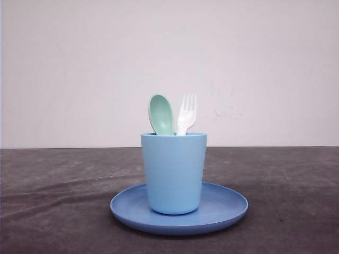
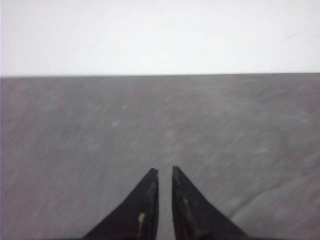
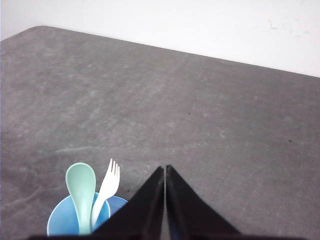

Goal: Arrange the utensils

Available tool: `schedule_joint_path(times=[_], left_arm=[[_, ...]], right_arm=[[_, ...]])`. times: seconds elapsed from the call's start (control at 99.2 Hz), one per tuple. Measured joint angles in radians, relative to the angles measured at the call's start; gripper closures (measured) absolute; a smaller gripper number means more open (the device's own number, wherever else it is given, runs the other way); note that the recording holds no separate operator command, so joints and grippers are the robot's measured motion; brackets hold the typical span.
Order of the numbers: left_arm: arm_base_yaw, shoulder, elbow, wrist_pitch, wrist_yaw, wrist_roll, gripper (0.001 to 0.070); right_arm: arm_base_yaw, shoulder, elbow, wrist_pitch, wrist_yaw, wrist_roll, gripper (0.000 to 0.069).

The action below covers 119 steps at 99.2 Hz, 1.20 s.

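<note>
Surface: dark grey matte tabletop [image 1: 58, 201] with faint pale streaks and smudges, mottled like worn cloth or stone; far edge meets a plain off-white wall [image 1: 79, 63]; wall carries a few faint scuff marks on the right side; right wrist view shows a rounded table corner against the same wall.

Round blue plastic plate [image 1: 228, 206] sits on the table near centre, close to the camera; light blue plastic cup [image 1: 174, 172] stands upright on the plate, about mid-plate.

Pale mint-green plastic spoon [image 1: 161, 114] stands in the cup, bowl up, on the left; white plastic four-tine fork [image 1: 186, 113] stands in the cup, tines up, on the right; heads just beside each other, both above the rim; handles hidden inside the cup.

Left gripper [image 2: 164, 171]: black tapered fingers nearly together, narrow slit between tips, nothing between them; bare tabletop beyond it.

Right gripper [image 3: 165, 167]: black fingers pressed together at the tips, holding nothing; raised above the table, cup with spoon and fork just beside it.
</note>
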Motion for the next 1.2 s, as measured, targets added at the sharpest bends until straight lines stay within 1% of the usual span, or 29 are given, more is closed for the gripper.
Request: schedule_joint_path(times=[0.151, 0.282, 0.363, 0.454, 0.605, 0.736, 1.2], left_arm=[[0.064, -0.106, -0.139, -0.019, 0.011, 0.000, 0.0687], [0.104, -0.200, -0.212, -0.024, 0.027, 0.001, 0.0687], [0.116, -0.248, -0.245, -0.024, 0.031, 0.001, 0.0687], [0.121, -0.291, -0.269, -0.050, 0.035, 0.003, 0.0687], [0.121, -0.335, -0.269, -0.051, 0.042, 0.012, 0.0687], [0.126, -0.335, -0.269, -0.051, 0.043, 0.022, 0.0687], [0.129, -0.335, -0.269, -0.051, 0.049, 0.023, 0.0687]], right_arm=[[0.000, 0.000, 0.000, 0.000, 0.000, 0.000, 0.0687], [0.000, 0.000, 0.000, 0.000, 0.000, 0.000, 0.0687], [0.000, 0.000, 0.000, 0.000, 0.000, 0.000, 0.0687], [0.000, 0.000, 0.000, 0.000, 0.000, 0.000, 0.0687], [0.000, 0.000, 0.000, 0.000, 0.000, 0.000, 0.0687], [0.000, 0.000, 0.000, 0.000, 0.000, 0.000, 0.0687], [0.000, 0.000, 0.000, 0.000, 0.000, 0.000, 0.0687]])
